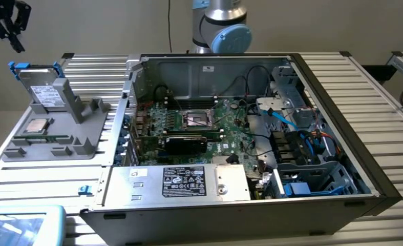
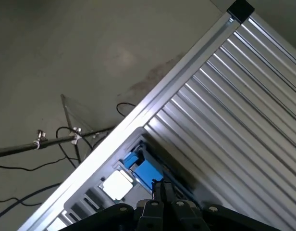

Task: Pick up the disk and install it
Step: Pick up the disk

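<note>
Claw (image 1: 13,41): hangs in the air at the top of the exterior view's left, well above the tabletop (image 1: 385,154). Shut tight, fingers pressed together. Grips nothing and touches nothing.

Disk (image 1: 43,88): stands on edge in a grey rack (image 1: 85,110) on the tabletop. Leans back against the rack's upright, white label facing up and forward. Wears a blue frame (image 1: 15,66) around its edge. Sits below the claw and slightly toward the exterior view's right of it, well apart from it.

Chip (image 1: 36,126): lies flat on the same rack, just in front of the disk, apart from it.

Computer case (image 1: 208,72): lies on its side beside the rack, toward the exterior view's right, with the cover off. Shows a green circuit board (image 1: 208,133) inside and a silver box (image 1: 146,184) with a black-and-white label along its near edge.

Arm (image 1: 221,25): rises behind the case.

Wrist view: looks down past the shut claw (image 2: 163,191) onto the blue-framed disk (image 2: 144,172), close by the tabletop's edge. Pale square patch just beside the blue; cannot tell whether label or chip. Beyond the edge, bare floor (image 2: 66,57) with loose cables (image 2: 23,166).
</note>
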Tool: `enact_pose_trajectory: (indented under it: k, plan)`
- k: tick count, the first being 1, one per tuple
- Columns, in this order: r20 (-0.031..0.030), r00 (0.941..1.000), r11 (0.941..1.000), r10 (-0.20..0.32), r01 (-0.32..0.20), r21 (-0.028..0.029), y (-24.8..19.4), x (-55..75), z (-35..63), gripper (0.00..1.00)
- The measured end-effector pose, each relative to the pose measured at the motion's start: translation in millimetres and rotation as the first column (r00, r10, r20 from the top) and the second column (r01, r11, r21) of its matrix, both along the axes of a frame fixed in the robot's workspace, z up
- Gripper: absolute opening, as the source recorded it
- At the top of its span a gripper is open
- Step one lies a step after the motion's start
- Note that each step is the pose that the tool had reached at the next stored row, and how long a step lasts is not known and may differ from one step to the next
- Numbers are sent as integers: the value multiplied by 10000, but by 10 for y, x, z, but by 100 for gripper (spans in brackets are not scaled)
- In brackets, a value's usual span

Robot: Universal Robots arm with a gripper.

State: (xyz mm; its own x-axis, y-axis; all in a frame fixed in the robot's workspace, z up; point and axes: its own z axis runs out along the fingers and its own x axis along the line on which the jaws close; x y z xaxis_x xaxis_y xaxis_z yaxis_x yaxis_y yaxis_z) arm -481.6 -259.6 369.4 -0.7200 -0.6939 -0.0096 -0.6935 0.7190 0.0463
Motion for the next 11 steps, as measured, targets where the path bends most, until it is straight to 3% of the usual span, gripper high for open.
enact_pose_trajectory:
  k: [5, 11]
  plan:
    - [-1, 9960, 9960, 899, -899, -1, 0, 0, 0, 11]
    - [0, 9801, 9801, 1983, -1983, 0, 0, 0, -1, 11]
